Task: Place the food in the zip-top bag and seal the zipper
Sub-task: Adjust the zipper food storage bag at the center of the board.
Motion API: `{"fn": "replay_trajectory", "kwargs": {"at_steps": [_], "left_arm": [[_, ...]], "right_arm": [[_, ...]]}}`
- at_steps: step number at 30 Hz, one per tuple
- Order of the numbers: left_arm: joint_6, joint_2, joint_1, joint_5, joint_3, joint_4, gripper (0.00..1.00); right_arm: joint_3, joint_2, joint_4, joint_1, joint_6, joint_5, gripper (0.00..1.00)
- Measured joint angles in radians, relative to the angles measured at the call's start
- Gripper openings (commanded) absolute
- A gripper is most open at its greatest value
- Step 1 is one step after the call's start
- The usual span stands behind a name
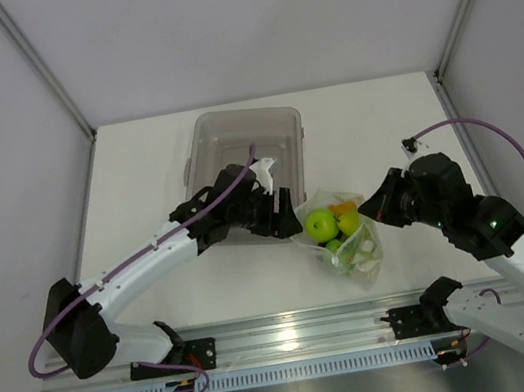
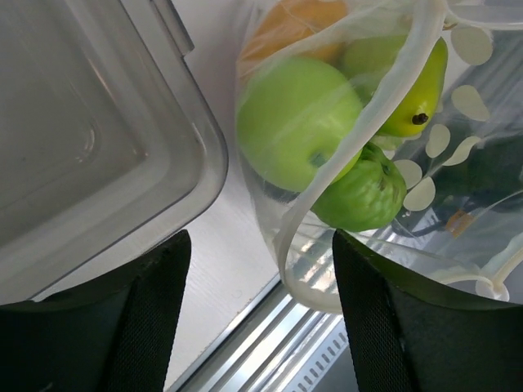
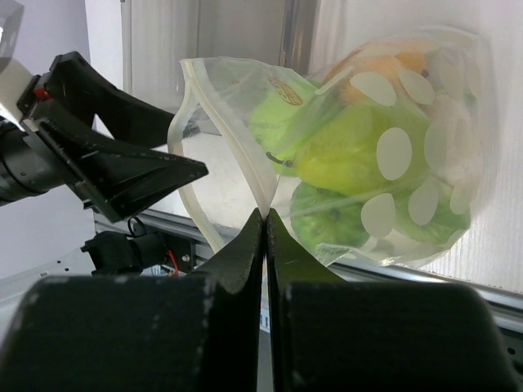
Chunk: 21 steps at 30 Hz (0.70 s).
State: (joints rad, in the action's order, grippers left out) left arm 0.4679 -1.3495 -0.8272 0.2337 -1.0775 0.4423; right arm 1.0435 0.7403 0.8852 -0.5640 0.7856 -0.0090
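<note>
Two pincers, both at the zip-top bag.

Right pincer: fingers pressed flat together and clamped on the bag's mouth edge, where the zipper strip runs down to a point. No gap visible between the tips.

Left pincer: fingers wide apart, gripping nothing. The bag's rim loops into the gap close to the finger on the right of that view; can't tell if it touches. In the right wrist view the left pincer sits at the left, tips aimed at the bag's mouth and already over its rim.

Bag: mouth gaping, not sealed. In the left wrist view the zipper strip reads as a pale band curving across the fruit. The film is clear with white dots printed on it. Inside are three green fruits packed tight, with the orange fruit at the far end behind them. The top view shows pale bits low in the bag; print or food, can't tell.

Position: the bag is near the front edge of the tabletop, between the two pincers and just beside the near right corner of the grey tray. The left arm's wrist lies over that near edge of the tray. The bag's near end points toward the metal rail along the front.
</note>
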Motion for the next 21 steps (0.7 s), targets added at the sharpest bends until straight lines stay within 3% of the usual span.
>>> {"fn": "replay_trajectory", "kwargs": {"at_steps": [8,9,11,21], "left_arm": [[0.026,-0.033,-0.014,0.071,-0.004,-0.045,0.22],[0.027,-0.036,-0.015,0.087,-0.012,-0.045,0.11],[0.029,-0.043,-0.02,0.115,-0.038,-0.052,0.01],[0.028,-0.062,-0.062,0.244,-0.247,-0.068,0.01]], "right_arm": [[0.0,0.004,0.0,0.0,0.0,0.001,0.0],[0.0,0.007,0.0,0.0,0.0,0.001,0.0],[0.0,0.013,0.0,0.0,0.0,0.001,0.0],[0.042,0.043,0.032,0.003,-0.012,0.024,0.0]]}}
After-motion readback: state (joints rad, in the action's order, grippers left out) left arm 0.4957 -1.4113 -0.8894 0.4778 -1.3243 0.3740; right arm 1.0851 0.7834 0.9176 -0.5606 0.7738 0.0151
